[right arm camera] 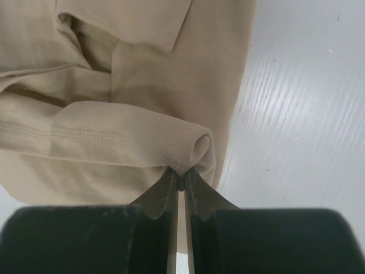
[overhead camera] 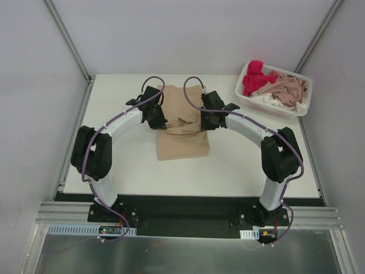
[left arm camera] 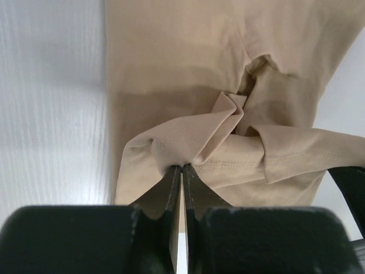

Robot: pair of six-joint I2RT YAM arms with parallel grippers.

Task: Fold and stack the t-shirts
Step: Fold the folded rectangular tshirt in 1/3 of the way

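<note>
1. Tan shirt (overhead camera: 182,137): soft, matte knit cloth lying on the white desk (overhead camera: 239,165), well apart from the basket (overhead camera: 246,95) and to its left. It forms a roughly rectangular shape, somewhat longer than it is wide. Its long axis runs from the near edge of the desk toward the far edge, leaning slightly. The middle is bunched into rumpled folds, while the near end lies flat and smooth.
2. Left hand (left arm camera: 181,168): closed on a pinch of the tan shirt at the edge farther from the basket. The two dark fingers meet on a fold just beside a line of double stitching.
3. Right hand (right arm camera: 181,176): closed on the tan shirt at the edge nearer the basket. It pinches a rolled, stitched hem, and the cloth curls into a small tube above the fingertips.
4. Basket: white plastic lattice, rectangular, at the far right corner of the desk. It holds a crumpled red-pink shirt (overhead camera: 254,78) at its left end, a dusty pink shirt (overhead camera: 290,88) heaped toward its right, and a white shirt (overhead camera: 267,101) partly covered beneath them.
</note>
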